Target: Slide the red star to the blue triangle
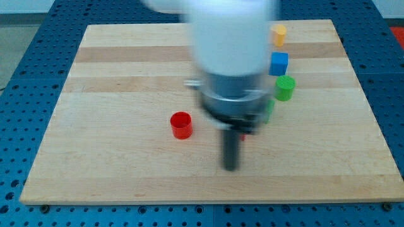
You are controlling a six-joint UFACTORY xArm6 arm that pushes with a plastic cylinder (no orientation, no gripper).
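My tip (231, 168) rests on the wooden board (126, 170), below the middle of the view. A small sliver of red (243, 135) shows just right of the rod, mostly hidden by the arm; its shape cannot be made out. No blue triangle shows; the arm covers the middle of the board. A red cylinder (181, 125) stands to the upper left of the tip.
A yellow block (279, 34), a blue cube (279, 64) and a green cylinder (285, 88) line up at the view's upper right. Another green piece (270, 111) peeks out beside the arm. The blurred arm body hides the upper centre.
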